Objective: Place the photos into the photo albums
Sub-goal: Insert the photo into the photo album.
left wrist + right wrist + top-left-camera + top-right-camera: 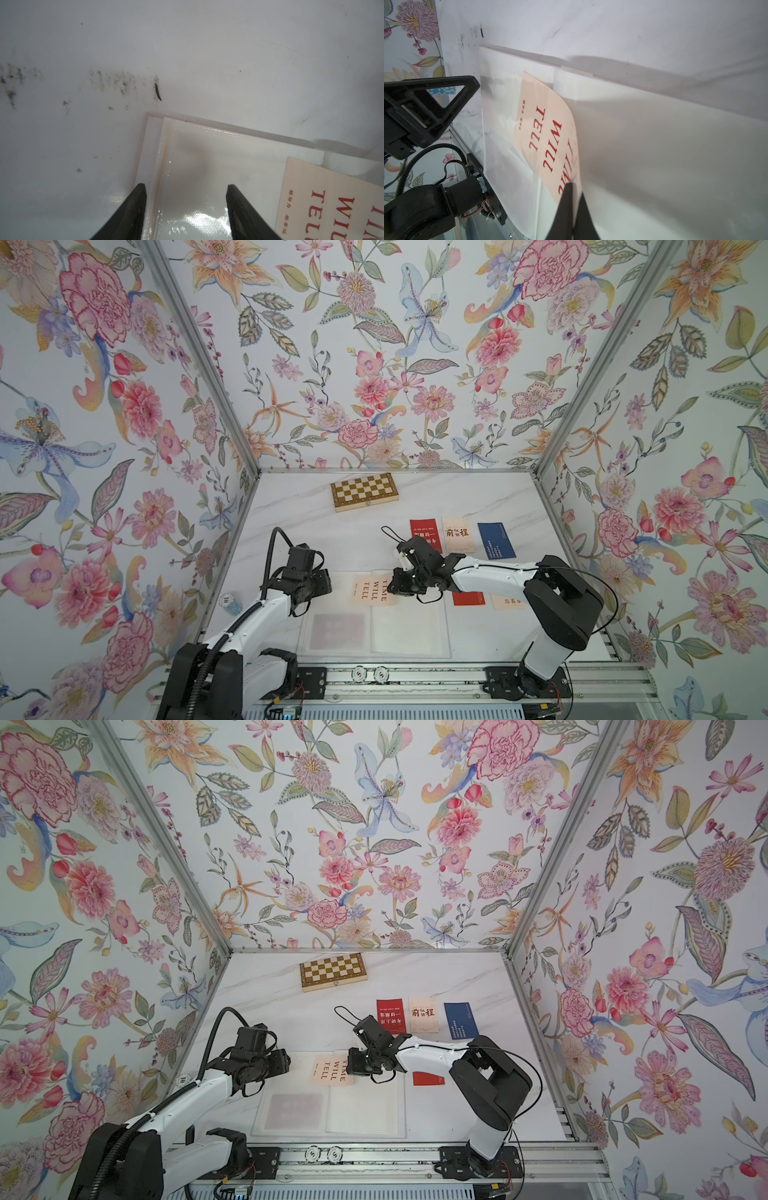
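At right gripper (573,188) — photo (548,128); wrist and top views

Checkered chessboard box (364,491) on white marble table (316,539), floral walls (374,364) around

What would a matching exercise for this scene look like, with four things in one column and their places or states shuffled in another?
1. TIME WILL TELL card
2. chessboard box
3. navy card
4. left gripper

A. open, over the album corner
B. far end of the table
C. pinched by the right gripper
D. end of a three-card row

Pairs: 1-C, 2-B, 3-D, 4-A
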